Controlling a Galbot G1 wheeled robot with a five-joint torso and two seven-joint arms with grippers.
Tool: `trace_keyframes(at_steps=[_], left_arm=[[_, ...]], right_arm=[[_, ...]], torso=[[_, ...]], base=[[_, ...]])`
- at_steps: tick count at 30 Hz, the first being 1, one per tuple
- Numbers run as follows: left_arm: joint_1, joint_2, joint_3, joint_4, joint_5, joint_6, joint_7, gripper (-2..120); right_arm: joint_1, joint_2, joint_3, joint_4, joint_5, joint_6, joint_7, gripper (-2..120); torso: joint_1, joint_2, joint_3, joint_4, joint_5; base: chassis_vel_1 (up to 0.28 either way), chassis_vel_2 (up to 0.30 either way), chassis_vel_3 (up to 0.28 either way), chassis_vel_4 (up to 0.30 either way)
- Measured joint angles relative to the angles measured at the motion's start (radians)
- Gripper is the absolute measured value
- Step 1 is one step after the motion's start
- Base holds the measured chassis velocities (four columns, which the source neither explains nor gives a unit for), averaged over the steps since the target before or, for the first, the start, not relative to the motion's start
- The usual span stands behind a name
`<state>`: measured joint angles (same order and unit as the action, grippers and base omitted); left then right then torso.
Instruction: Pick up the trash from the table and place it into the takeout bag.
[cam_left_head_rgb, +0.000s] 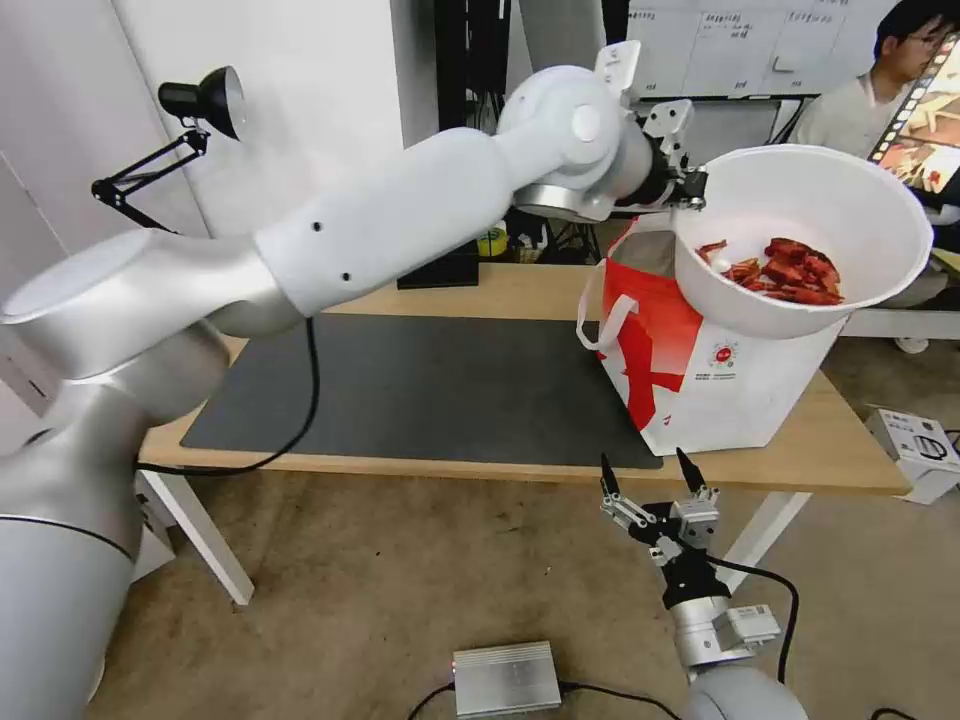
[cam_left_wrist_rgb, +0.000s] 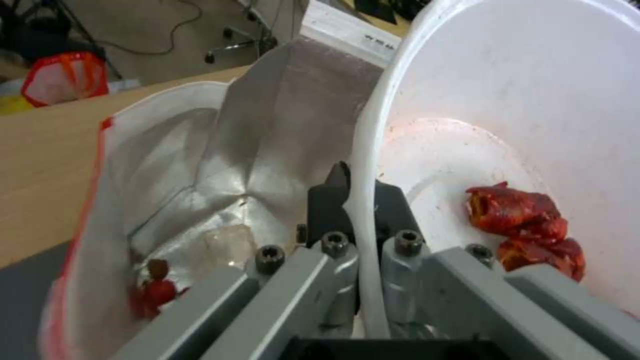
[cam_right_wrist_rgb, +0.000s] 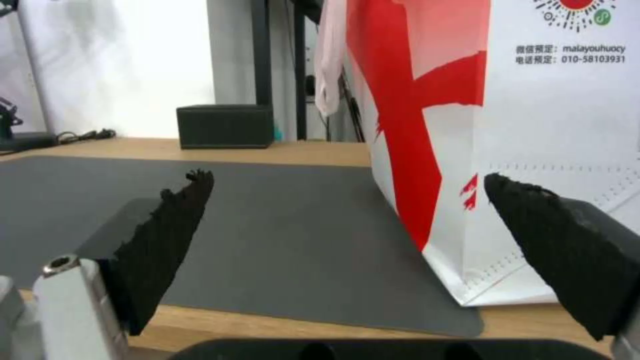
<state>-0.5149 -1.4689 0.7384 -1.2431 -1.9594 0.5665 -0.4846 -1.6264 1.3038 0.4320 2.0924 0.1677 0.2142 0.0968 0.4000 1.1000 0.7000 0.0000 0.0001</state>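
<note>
Left gripper (cam_left_head_rgb: 692, 190) raised above the far side of the light-wood tabletop (cam_left_head_rgb: 520, 295). Its black fingers (cam_left_wrist_rgb: 333, 197) are pinched on the rim of the white round plastic bowl (cam_left_head_rgb: 850, 215), one finger outside the wall, one inside. Bowl tilted, held over the mouth of the white-and-red takeout tote with white strap handles (cam_left_head_rgb: 700, 380). Red crayfish shells (cam_left_head_rgb: 790, 272) sit low in the bowl, away from the fingers.

Left wrist view looks down past the rim into the tote's silver foil lining (cam_left_wrist_rgb: 267, 130): a clear bag (cam_left_wrist_rgb: 223, 245) and red scraps (cam_left_wrist_rgb: 153, 290) lie on the bottom, below the fingers.

Right gripper (cam_left_head_rgb: 650, 478) hangs low at the near table edge, fingers spread wide, nothing between them. Right wrist view: dark grey mat (cam_right_wrist_rgb: 280, 240) bare ahead of the fingers, the tote's front corner just off one fingertip (cam_right_wrist_rgb: 520, 195). Black box (cam_right_wrist_rgb: 225, 126) at the far edge.
</note>
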Motion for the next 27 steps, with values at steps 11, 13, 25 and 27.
trace_keyframes(at_steps=[11, 13, 25, 27], left_arm=[[0.049, -0.125, -0.064, 0.117, 0.059, -0.016, -0.056, 0], [0.051, -0.129, -0.077, 0.123, 0.059, -0.022, -0.067, 0], [0.041, -0.128, -0.117, 0.135, 0.009, -0.083, -0.235, 0], [0.041, -0.127, -0.118, 0.137, 0.004, -0.088, -0.253, 0]], right_arm=[[0.0, 0.0, 0.0, 0.0, 0.0, 0.0, 0.0, 100], [0.0, 0.0, 0.0, 0.0, 0.0, 0.0, 0.0, 100], [0.0, 0.0, 0.0, 0.0, 0.0, 0.0, 0.0, 100], [0.0, 0.0, 0.0, 0.0, 0.0, 0.0, 0.0, 100]], torso=[[0.0, 0.0, 0.0, -0.0002, 0.0001], [0.0, 0.0, 0.0, -0.0002, 0.0001], [0.0, 0.0, 0.0, 0.0001, -0.0001], [0.0, 0.0, 0.0, 0.0001, -0.0001]], base=[[0.0, 0.0, 0.0, 0.0], [0.0, 0.0, 0.0, 0.0], [0.0, 0.0, 0.0, 0.0], [0.0, 0.0, 0.0, 0.0]])
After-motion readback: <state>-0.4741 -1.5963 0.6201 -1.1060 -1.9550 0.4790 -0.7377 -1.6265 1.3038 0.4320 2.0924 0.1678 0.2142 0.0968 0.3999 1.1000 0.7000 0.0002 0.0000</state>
